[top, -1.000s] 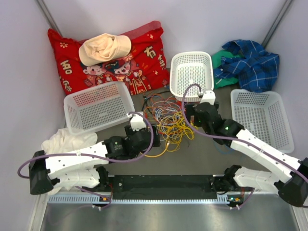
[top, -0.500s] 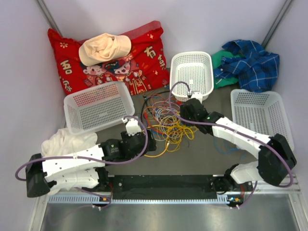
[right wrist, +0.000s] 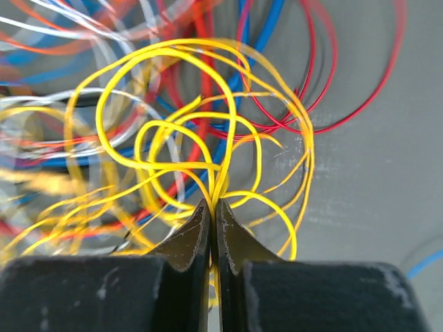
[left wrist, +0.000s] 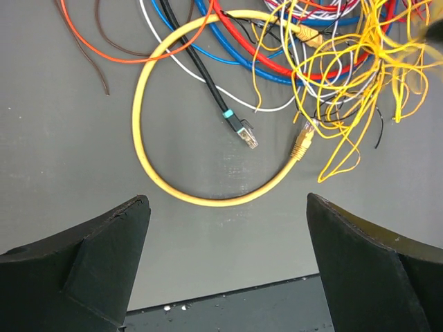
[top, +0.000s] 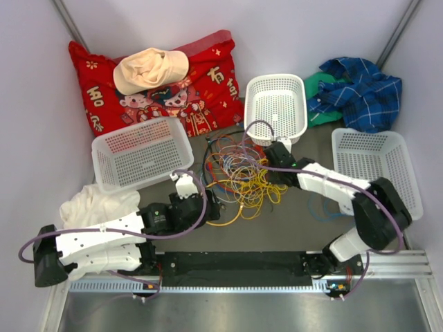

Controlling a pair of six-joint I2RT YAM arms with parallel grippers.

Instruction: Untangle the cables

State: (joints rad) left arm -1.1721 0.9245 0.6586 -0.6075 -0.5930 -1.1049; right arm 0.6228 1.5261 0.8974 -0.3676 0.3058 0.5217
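We list: cables (top: 239, 176), one tangle; right gripper (right wrist: 213, 214) at its right edge, pinching thin yellow strands (right wrist: 216, 185); left gripper (left wrist: 226, 200) near its lower-left side, jaws spread wide

Left gripper (left wrist: 226, 202) spread wide, right gripper (right wrist: 214, 205) pinched closed, both apparently low

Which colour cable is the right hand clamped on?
The thin yellow wire: its strands run into the shut right hand; the red cable and blue cable lie beyond it.
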